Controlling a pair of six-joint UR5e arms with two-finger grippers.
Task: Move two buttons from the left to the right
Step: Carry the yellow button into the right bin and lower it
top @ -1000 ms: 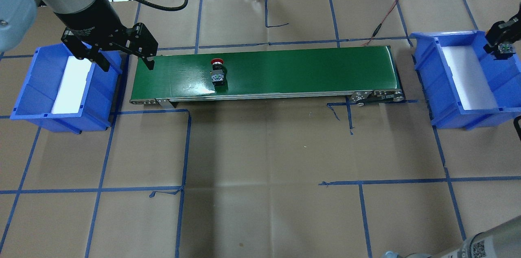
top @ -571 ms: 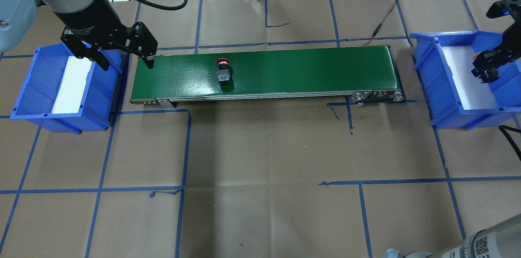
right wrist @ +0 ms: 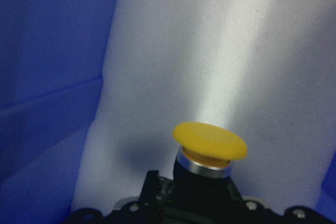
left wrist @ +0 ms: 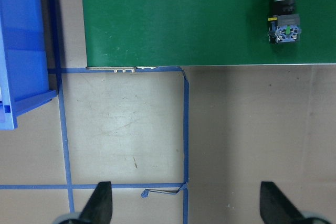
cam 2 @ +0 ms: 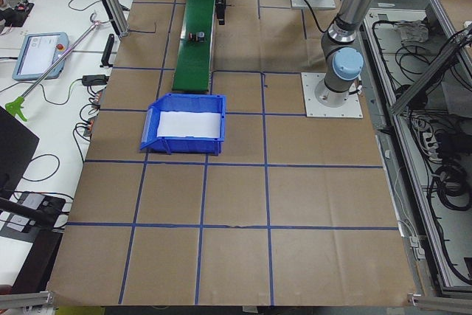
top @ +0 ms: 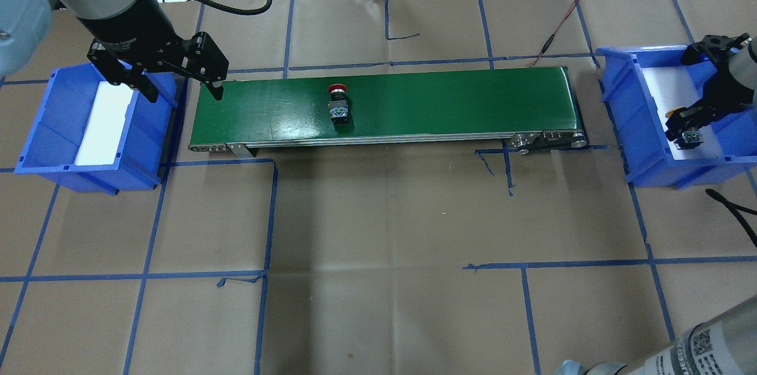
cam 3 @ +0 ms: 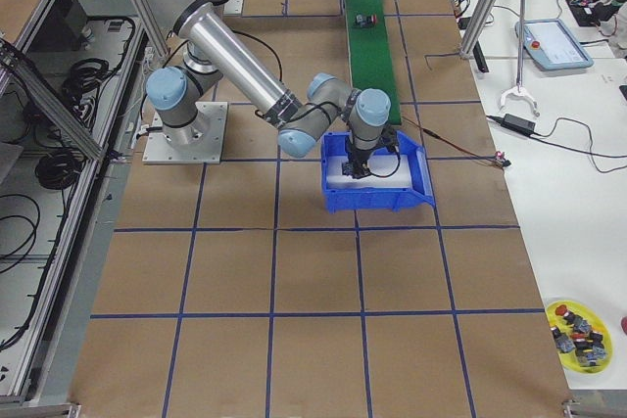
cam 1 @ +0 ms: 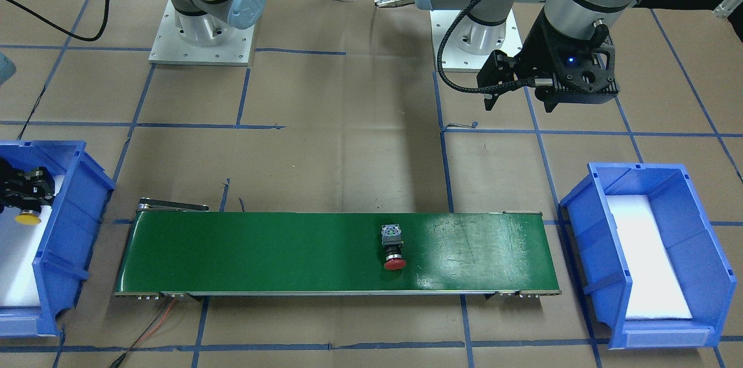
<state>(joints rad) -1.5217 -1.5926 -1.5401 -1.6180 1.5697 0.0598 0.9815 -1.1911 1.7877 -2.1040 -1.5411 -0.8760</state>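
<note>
The red button [top: 338, 104] lies on its side on the green conveyor belt [top: 461, 103], left of its middle, and also shows in the front view [cam 1: 393, 249] and the left wrist view [left wrist: 284, 17]. My right gripper [top: 686, 126] is shut on the yellow button [right wrist: 210, 141] and holds it low over the white foam inside the right blue bin [top: 636, 126]; its cap shows in the front view [cam 1: 27, 217]. My left gripper [top: 184, 93] is open and empty, high over the brown paper beside the belt.
The left bin holds only a white foam pad [top: 103, 123]. A red-black wire [top: 556, 32] runs to the belt's far right end. Blue tape lines cross the brown paper. A yellow dish of spare buttons [cam 3: 578, 325] sits on a side table.
The red button has travelled to the right along the belt. My right gripper, with the yellow button, has moved down and nearer into the right bin. The left arm has stayed put.
</note>
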